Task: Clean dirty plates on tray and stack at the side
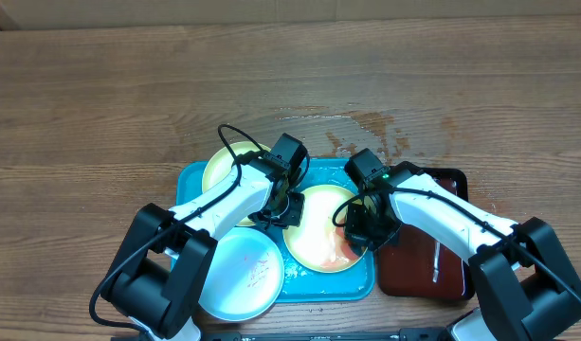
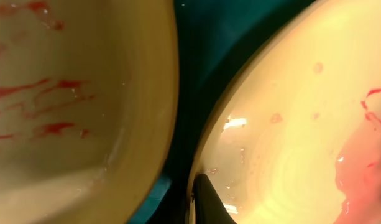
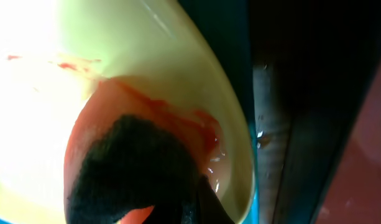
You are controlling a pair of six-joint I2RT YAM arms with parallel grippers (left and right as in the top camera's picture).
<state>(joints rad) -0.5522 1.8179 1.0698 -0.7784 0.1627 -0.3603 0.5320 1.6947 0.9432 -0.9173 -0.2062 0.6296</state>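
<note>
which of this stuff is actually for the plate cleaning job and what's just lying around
For the job: back yellow-green plate, middle yellow-green plate, blue-white plate, turquoise tray, dark sponge.
Lying about: red-brown tray, white stick on it, wet patch.

A robotics test bench is indicated. A plain wood-grain table (image 1: 100, 85) is viewed from a fixed camera overhead, and two white-and-black robot arms are mounted at its near edge, the left arm (image 1: 214, 199) and the right arm (image 1: 442, 208), with a black cable (image 1: 221, 137) looped in the open. Kitchenware is laid out as a staged exercise: smeared plates (image 1: 314, 223) are set on a turquoise tray (image 1: 314, 282), and a dark red-brown tray (image 1: 408, 275) is placed just beside it. A wet patch (image 1: 375, 128) is seen on the bare wood.
</note>
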